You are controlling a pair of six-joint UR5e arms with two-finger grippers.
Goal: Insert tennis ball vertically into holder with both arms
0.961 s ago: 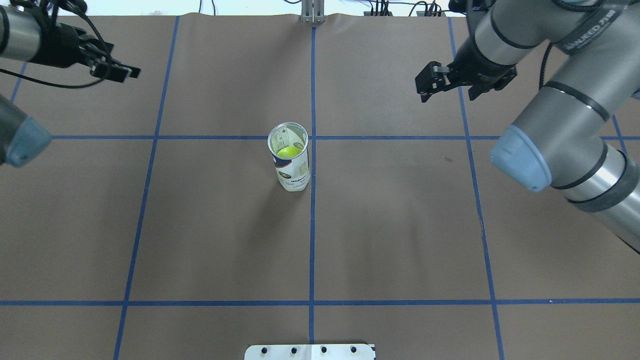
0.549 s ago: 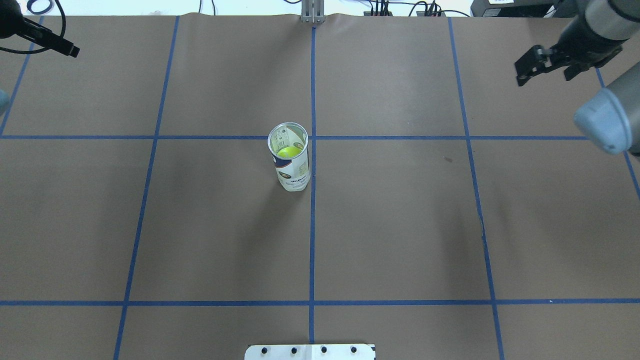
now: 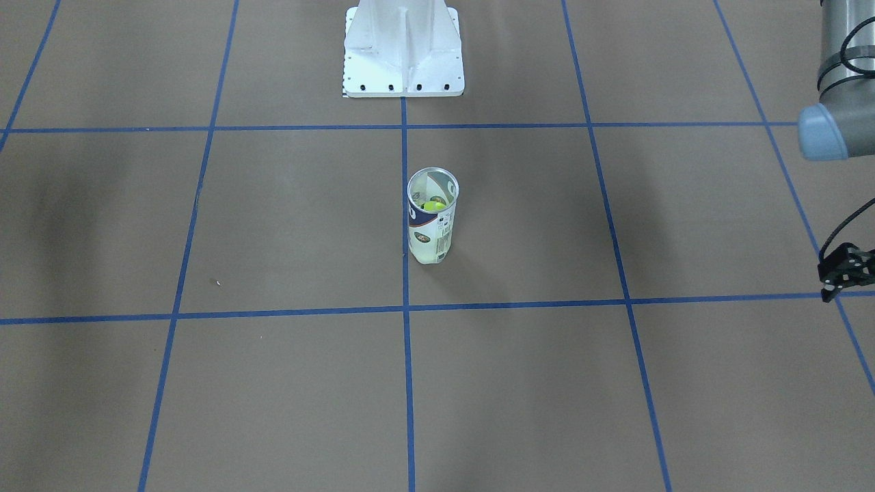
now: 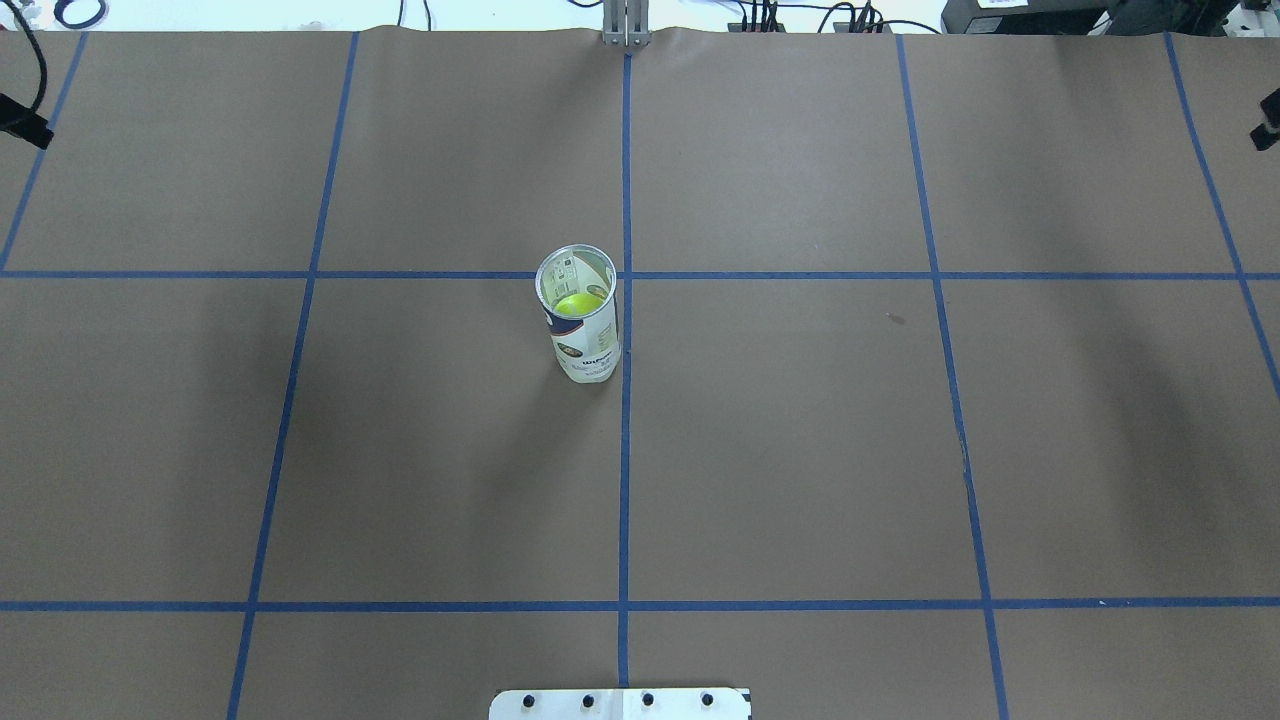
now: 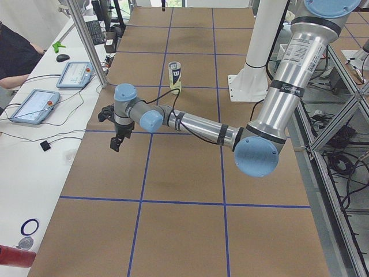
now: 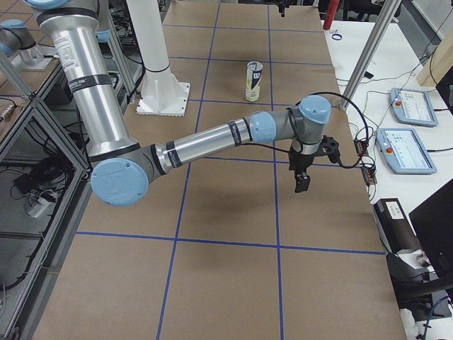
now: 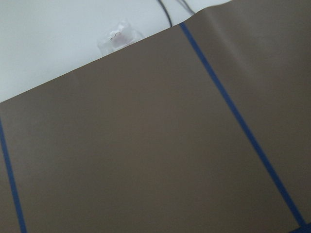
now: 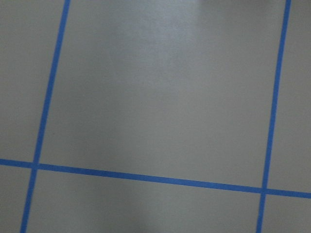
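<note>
The holder (image 4: 582,335), a clear can with a white and navy label, stands upright near the table's middle. A yellow-green tennis ball (image 4: 578,303) lies inside it, seen through the open silver rim. The holder also shows in the front view (image 3: 431,225) and both side views (image 5: 174,75) (image 6: 254,80). My left gripper (image 3: 844,270) hangs far out at the table's left edge, only a sliver in the overhead view (image 4: 22,122). My right gripper (image 6: 302,180) hangs far out at the right edge (image 4: 1268,122). Both are open. Both wrist views show brown paper and blue tape, the left one also a white surface with cables past the paper's edge.
The white pedestal base (image 3: 403,58) stands at the robot's side of the table. Blue tape lines (image 4: 625,450) grid the brown paper. Operator tablets (image 5: 34,105) (image 6: 414,106) lie on a white bench along the table's far side. A person (image 5: 14,60) sits by the left end.
Both arms have swung outward from the centre, left arm left and right arm right, until only gripper tips show at the overhead view's edges. The holder with the ball has not moved.
</note>
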